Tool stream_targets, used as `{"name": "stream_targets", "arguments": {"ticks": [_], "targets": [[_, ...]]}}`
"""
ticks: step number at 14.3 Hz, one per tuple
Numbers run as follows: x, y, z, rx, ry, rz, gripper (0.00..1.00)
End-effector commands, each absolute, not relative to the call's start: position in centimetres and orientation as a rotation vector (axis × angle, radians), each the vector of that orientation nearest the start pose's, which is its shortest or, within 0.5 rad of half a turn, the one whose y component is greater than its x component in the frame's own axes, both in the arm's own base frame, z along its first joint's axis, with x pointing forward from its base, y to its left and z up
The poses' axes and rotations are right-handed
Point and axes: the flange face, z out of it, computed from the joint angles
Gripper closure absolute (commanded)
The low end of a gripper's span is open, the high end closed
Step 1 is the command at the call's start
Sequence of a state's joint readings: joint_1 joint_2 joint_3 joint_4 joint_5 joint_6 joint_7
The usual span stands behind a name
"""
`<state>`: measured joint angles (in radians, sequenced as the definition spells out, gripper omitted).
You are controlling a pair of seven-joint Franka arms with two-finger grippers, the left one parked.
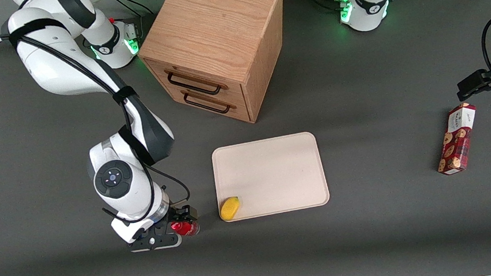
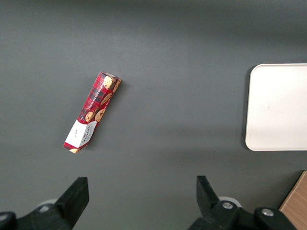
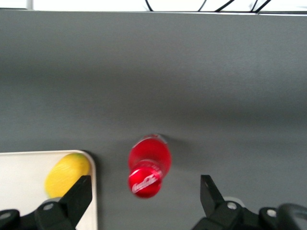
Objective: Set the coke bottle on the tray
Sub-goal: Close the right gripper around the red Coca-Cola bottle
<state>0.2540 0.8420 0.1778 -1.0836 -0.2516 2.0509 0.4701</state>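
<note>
Currently at approach stage; nothing grasped yet. Right gripper (image 1: pixel 181 230) high over the dark surface (image 1: pixel 380 243), lower left of the front frame, hovering above the coke bottle (image 1: pixel 185 228). Jaws spread wide per wrist view, one finger either side of the bottle with clear gaps, no contact visible. Bottle upright on the surface, red cap (image 3: pixel 145 182) facing the wrist camera, red label below it. Bottle (image 3: pixel 148 165) roughly midway between the fingers (image 3: pixel 76 199).

Tray (image 1: pixel 270 175) at centre of the front frame, pale beige, flat on the surface, in front of the wooden drawer cabinet (image 1: pixel 215 43). Bottle near the tray's lower-left corner but apart from it, off the tray. Yellow fruit (image 1: pixel 229 208) sitting at that same corner, overlapping the rim, between bottle and open tray area. Red cookie box (image 1: pixel 457 138) well apart, at right of the front frame toward the parked arm's end; no bearing on the move.

Progress estimate: early. Done: gripper lined up above the bottle. Left: lower, close on the bottle, lift, carry sideways over the tray, set down, release.

Notes for next move: the fruit sits on the direct path, so lift should clear it; most of the tray is bare, so plenty of landing room toward its middle. Small upright bottle probably tips easily on release.
</note>
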Motion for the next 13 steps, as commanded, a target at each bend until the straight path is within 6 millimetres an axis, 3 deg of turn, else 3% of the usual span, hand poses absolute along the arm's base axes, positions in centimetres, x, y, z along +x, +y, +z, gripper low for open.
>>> {"name": "stream_targets", "arguments": {"ticks": [1, 10, 11, 12, 13], "targets": [[74.0, 27.6, 33.3, -3.161, 0.005, -0.335, 0.00], [74.3, 27.8, 31.3, -3.144, 0.015, -0.342, 0.02], [74.3, 27.8, 31.1, -3.144, 0.019, -0.337, 0.14], [74.3, 27.8, 31.1, -3.143, 0.020, -0.335, 0.32], [74.3, 27.7, 30.9, -3.143, 0.027, -0.327, 0.59]]}}
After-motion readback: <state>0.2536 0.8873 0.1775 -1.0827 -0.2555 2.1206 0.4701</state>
